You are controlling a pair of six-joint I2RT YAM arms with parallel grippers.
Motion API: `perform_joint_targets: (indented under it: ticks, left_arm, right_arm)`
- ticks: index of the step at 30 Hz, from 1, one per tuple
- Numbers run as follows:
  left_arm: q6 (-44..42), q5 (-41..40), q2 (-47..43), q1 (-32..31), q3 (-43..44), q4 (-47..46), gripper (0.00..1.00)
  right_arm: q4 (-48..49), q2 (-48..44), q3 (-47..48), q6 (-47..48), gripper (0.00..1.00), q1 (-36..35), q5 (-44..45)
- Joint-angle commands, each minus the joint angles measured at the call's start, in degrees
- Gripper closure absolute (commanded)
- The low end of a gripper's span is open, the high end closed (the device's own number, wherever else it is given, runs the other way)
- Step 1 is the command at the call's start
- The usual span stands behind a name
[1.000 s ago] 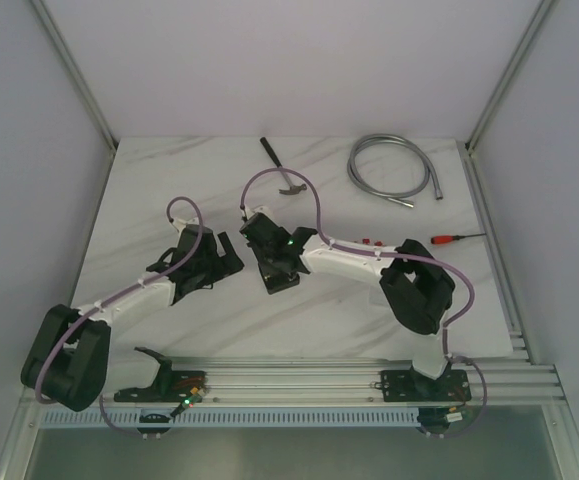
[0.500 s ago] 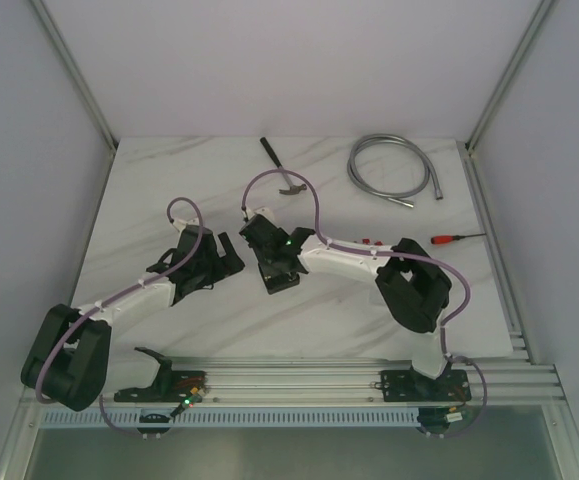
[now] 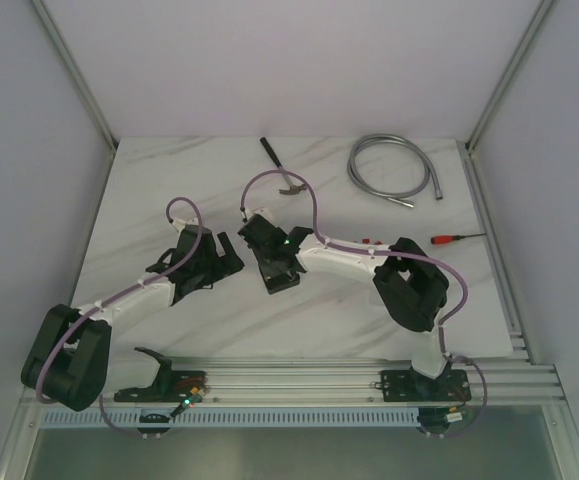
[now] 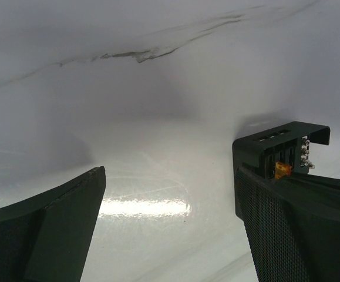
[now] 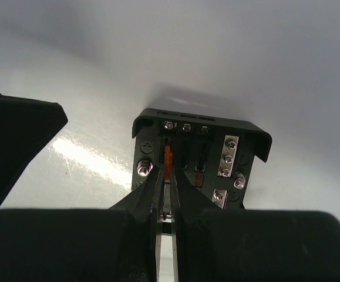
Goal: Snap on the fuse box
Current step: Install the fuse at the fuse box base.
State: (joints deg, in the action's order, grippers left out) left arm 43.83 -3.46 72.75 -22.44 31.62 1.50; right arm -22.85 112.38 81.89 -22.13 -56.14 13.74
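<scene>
The fuse box [image 5: 199, 161] is a small black square box lying open on the white table, its slots and silver screws showing. My right gripper [image 5: 168, 176] is shut on a small orange fuse [image 5: 168, 160] and holds it at the box's leftmost slot. In the top view the right gripper [image 3: 269, 255] covers most of the box [image 3: 281, 281]. My left gripper [image 4: 170, 194] is open and empty, low over the table. The box [image 4: 278, 150] stands just beyond its right finger [image 4: 299, 229]. In the top view the left gripper [image 3: 221, 258] is just left of the right one.
A hammer [image 3: 281, 170] lies at the back centre. A coiled metal hose [image 3: 389, 165] lies at the back right. A red-handled screwdriver [image 3: 457, 239] lies at the right edge. Small red fuses [image 3: 371, 241] lie beside the right forearm. An aluminium rail [image 3: 299, 378] runs along the front.
The right arm's elbow and forearm have shifted slightly to the left. Both grippers stay almost in place by the fuse box.
</scene>
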Motion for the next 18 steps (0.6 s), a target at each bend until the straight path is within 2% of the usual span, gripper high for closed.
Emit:
perform_joint_targets:
  ticks: [1, 18]
  left_arm:
    - [-0.5, 0.9, 0.4, 0.5, -0.6, -0.6, 0.0]
    - [-0.7, 1.3, 0.2, 0.6, -1.0, -0.7, 0.0]
  right_arm:
    - [-3.2, 1.0, 1.6, 1.0, 1.0, -0.3, 0.1]
    - [-10.2, -0.5, 0.1, 3.5, 1.0, 0.2, 4.0]
